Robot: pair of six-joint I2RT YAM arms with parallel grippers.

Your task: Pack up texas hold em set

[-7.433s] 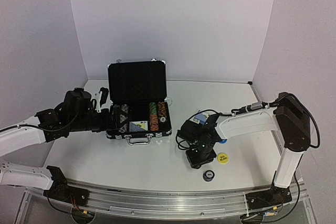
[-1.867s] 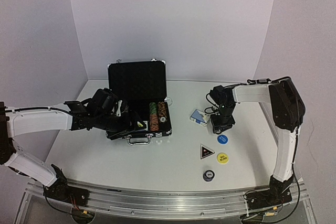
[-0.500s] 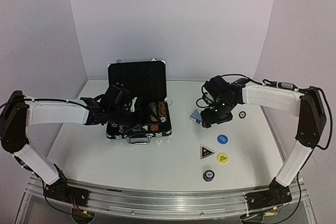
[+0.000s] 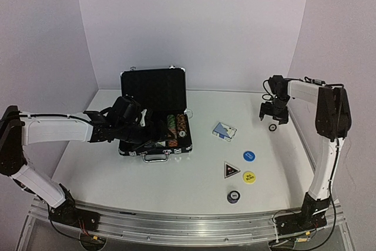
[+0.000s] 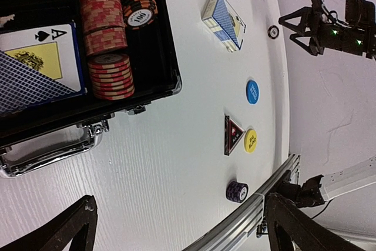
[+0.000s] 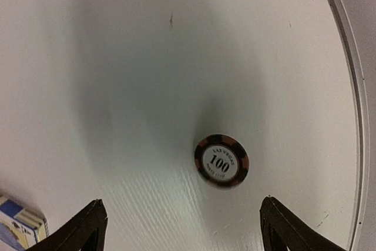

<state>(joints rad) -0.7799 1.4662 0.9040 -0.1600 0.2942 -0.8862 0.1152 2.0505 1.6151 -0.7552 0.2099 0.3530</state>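
Case [image 4: 154, 145] stood open at the desk [image 4: 194, 204] centre-left, lid [image 4: 154, 89] upright at its twelve o'clock, handle [image 5: 47, 151] at six. Black shell, silver trim. Inside: rows of striped chips [image 5: 108, 33] on edge in green, red and orange-black, with a blue-backed deck [image 5: 35, 69] showing the ace of spades beside them.

Still outside the case:
- boxed blue deck [image 4: 224, 131] at three o'clock, lying flat;
- blue button [image 4: 249, 156], yellow button [image 4: 249, 177] and black triangular marker [image 4: 231, 170] at four o'clock, near one another;
- short dark chip stack [image 4: 234, 196] at five o'clock;
- one loose "100" chip [image 6: 221, 160] far out at two to three o'clock, flat, near the desk edge.

Handling, judged: chips and buttons looked hard, thin and slick, and lying flat they offered only the rim, so a pinch across the diameter seemed right. The deck box looked light and stiff, best taken across its narrow sides. The filled case would probably be heavy; its lid needs a push from the top edge.

Right claw [image 6: 182, 204] hovered over the loose chip, fingers spread wide, holding nothing. Left claw [image 5: 179, 204] hung above the case's front edge, likewise spread and empty.
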